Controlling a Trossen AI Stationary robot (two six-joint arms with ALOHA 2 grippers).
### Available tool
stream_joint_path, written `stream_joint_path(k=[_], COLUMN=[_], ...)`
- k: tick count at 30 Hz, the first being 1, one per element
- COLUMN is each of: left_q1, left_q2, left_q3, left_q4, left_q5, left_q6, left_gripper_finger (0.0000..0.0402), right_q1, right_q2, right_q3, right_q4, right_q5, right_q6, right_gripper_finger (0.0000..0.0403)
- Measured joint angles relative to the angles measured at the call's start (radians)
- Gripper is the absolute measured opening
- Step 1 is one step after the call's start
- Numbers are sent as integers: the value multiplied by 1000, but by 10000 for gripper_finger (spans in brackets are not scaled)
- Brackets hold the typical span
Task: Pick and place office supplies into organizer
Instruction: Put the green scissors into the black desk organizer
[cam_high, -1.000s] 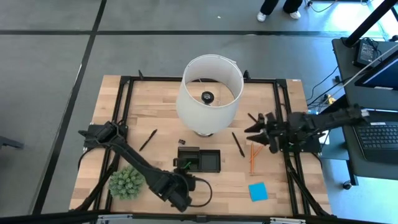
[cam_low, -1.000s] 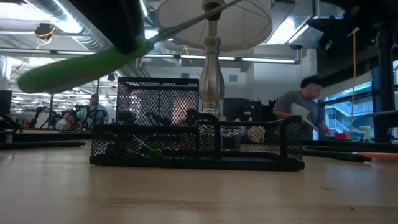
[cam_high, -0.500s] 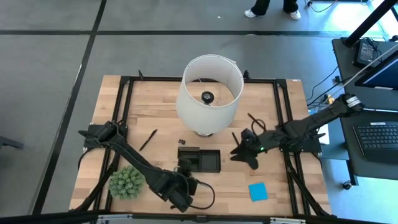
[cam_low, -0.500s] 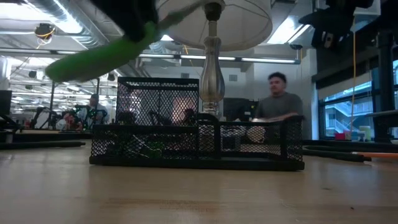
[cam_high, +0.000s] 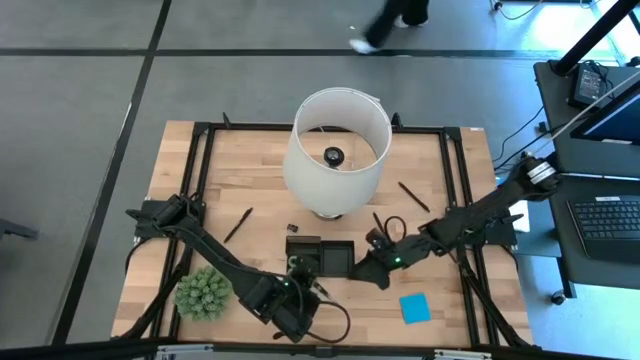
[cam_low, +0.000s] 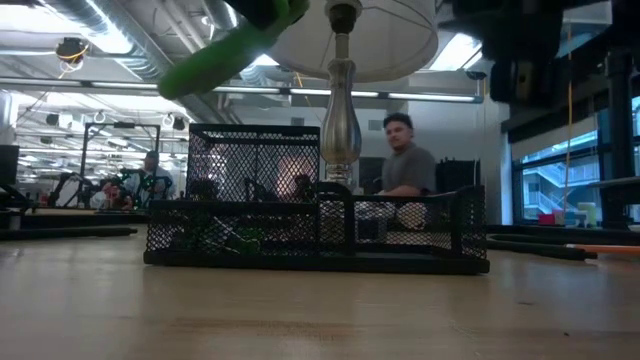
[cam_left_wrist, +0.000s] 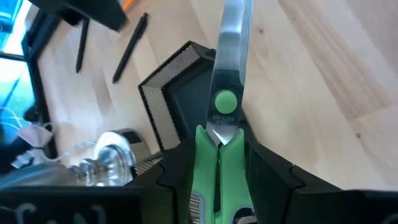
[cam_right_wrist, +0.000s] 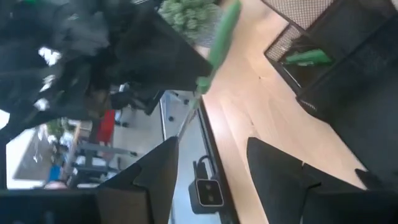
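The green-handled scissors (cam_left_wrist: 222, 118) are being held by the left end effector (cam_high: 298, 290) above the organizer (cam_high: 322, 257) near the worktop's (cam_high: 240, 180) front edge; handing them over to the right end effector is judged next. The right end effector (cam_high: 375, 262), fingers spread and empty, is hovering beside the organizer. A lamp (cam_high: 336, 148) is standing mid-worktop; a person (cam_low: 400, 160) is being seen in the room behind.

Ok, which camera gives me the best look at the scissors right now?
The left wrist view: the scissors fill the frame, green handles in the left claw, blade over the organizer. The low view shows one blurred green handle; the right wrist view an edge-on sliver; the high view barely a green speck.
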Motion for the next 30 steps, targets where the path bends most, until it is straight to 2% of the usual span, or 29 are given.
stream_joint_path(k=[4,7,11,20,30], left_q1=[12,27,49,56,56], left_q2=[0,0,0,0,0], left_q3=[0,0,0,0,0], left_q4=[0,0,-1,-4,-4], left_q5=[-3,-4,-4,0,-63], left_q6=[42,74,83,116,116], left_gripper_finger=[119,117,120,117,116], right_q1=[0,0,-1,-6,-54], right_q2=[52,87,151,233,245], right_q3=[0,34,125,342,364], right_q4=[96,94,40,-284,-299], right_q5=[0,1,-9,-17,-115], right_q6=[-5,-31,-89,-192,-188], right_gripper_finger=[193,193,193,193,151])
